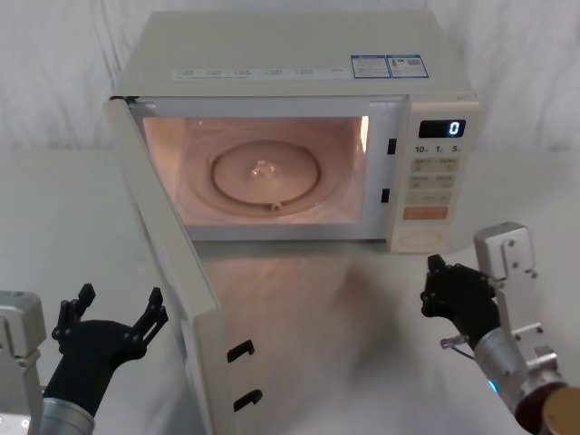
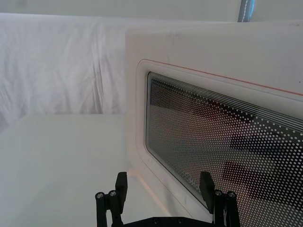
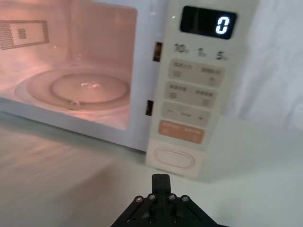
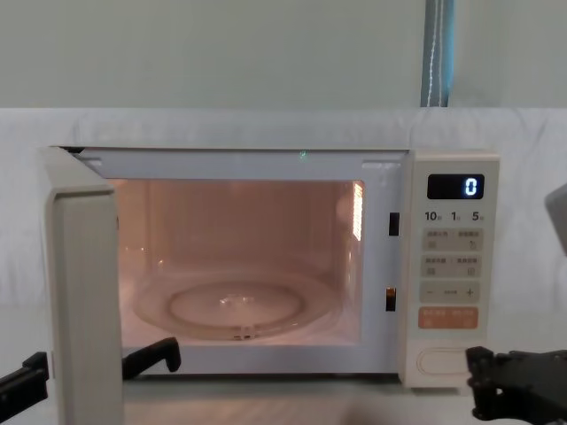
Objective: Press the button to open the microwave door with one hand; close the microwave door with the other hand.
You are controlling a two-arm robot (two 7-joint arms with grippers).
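Our left claw (image 1: 111, 313), fingers apart, waits outside the swung-open door (image 1: 168, 272) to push it, while our right claw (image 1: 444, 290), pinched together, sits before the button (image 1: 422, 238).

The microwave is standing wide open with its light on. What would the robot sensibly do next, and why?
Probably the left gripper, open beside the outer face of the microwave door, should move in against it and start swinging it shut. The button seems already pressed, with the right gripper closed just before it.

A warm pink light glows inside the microwave (image 1: 299, 136) and spills onto the white surface (image 1: 299, 299) in front, while the room looks bright and soft.
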